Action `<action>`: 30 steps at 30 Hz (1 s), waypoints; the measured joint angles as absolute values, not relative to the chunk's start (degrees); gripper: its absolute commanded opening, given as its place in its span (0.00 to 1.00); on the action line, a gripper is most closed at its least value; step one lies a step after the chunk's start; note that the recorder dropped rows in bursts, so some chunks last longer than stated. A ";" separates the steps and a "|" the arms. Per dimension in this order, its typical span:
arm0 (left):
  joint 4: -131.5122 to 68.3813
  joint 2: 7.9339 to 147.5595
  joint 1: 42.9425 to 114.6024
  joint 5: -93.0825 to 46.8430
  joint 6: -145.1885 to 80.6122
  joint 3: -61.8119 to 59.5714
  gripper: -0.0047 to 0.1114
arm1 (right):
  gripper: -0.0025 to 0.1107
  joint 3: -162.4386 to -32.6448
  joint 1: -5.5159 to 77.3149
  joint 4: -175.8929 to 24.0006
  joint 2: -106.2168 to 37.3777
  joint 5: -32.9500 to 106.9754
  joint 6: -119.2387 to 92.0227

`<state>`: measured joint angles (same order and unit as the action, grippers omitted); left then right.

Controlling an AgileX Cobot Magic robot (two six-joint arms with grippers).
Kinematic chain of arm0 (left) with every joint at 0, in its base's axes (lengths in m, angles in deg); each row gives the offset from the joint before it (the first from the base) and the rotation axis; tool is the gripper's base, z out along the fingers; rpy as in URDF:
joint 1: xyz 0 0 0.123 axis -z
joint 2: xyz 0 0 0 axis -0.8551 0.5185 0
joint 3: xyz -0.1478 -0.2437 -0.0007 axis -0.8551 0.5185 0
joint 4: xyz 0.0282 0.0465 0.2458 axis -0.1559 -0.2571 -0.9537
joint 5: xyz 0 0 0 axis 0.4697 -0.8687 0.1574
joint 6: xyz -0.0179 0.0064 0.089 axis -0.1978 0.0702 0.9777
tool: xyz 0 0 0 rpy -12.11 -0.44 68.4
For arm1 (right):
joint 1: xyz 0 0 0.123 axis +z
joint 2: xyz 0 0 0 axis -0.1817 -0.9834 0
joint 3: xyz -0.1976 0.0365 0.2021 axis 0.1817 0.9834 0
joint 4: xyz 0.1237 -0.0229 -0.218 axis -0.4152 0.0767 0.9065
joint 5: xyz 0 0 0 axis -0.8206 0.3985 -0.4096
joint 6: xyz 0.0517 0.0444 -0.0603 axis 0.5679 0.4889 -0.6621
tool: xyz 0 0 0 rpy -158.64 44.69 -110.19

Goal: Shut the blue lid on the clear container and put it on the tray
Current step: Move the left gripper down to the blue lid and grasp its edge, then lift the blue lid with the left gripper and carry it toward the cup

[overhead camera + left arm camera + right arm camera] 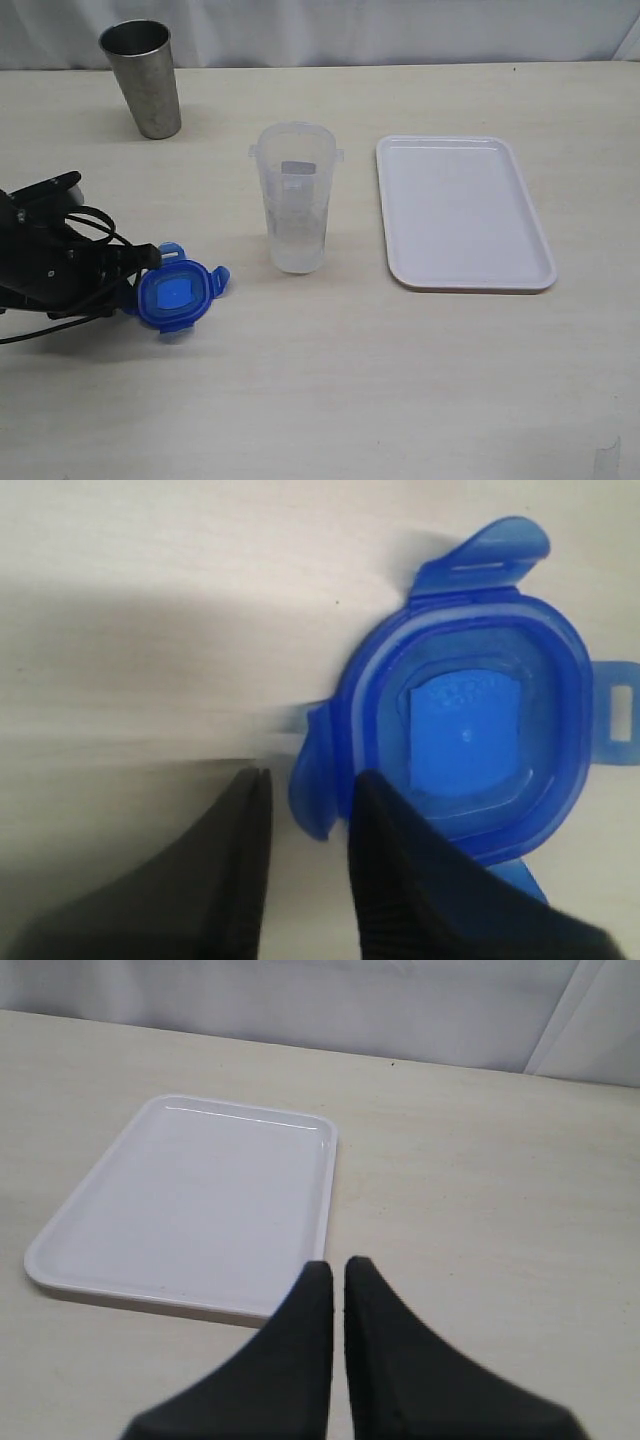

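Lid (pixel 175 295): see-through blue all over, flaps included; a brighter, denser blue square in its middle.
Container (pixel 296 200): colourless, cloudy-clear plastic, one small grey patch high on its wall.
Tray (pixel 462 215): plain white, no marking.
Cup (pixel 143 78): dull grey metal, darker inside.
Counter (pixel 400 380): pale cream, faint grain streaks.
Backdrop (pixel 400 30): white cloth.
Left pincer (pixel 310 780): matt black, fine ribbing on one finger.
Right pincer (pixel 338 1265): matt black, plain.
Cables (pixel 85 225): black.

Bare robot test setup, lab-like: a pale wood-grain desk (pixel 330 400) backed by a plain white curtain (pixel 400 30), with a black robot arm (pixel 45 265) trailing cables at one edge.
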<state>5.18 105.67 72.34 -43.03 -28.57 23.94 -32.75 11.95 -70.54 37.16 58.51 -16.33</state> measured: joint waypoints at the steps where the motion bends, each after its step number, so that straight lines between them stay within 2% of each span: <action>1: 5.18 105.67 72.34 -43.03 -28.57 23.94 0.15 | 0.06 -32.75 11.95 -70.54 37.16 58.51 -16.33; 6: 5.18 105.67 72.34 -42.78 -28.57 23.94 0.09 | 0.06 -32.75 11.95 -70.54 37.16 58.51 -16.33; 18: 5.18 105.67 72.34 -42.02 -27.91 23.94 0.09 | 0.06 -32.75 11.95 -70.54 37.16 58.51 -16.33; 21: 5.18 105.67 72.34 -42.02 -27.32 23.94 0.04 | 0.06 -32.75 11.95 -70.54 37.16 58.51 -16.33; 30: 5.18 105.67 72.34 -41.91 -23.76 23.94 0.04 | 0.06 -32.75 11.95 -70.54 37.16 58.51 -16.33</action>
<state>5.18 105.67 72.34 -41.91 -23.76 23.94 -32.75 11.95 -70.54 37.16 58.51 -16.33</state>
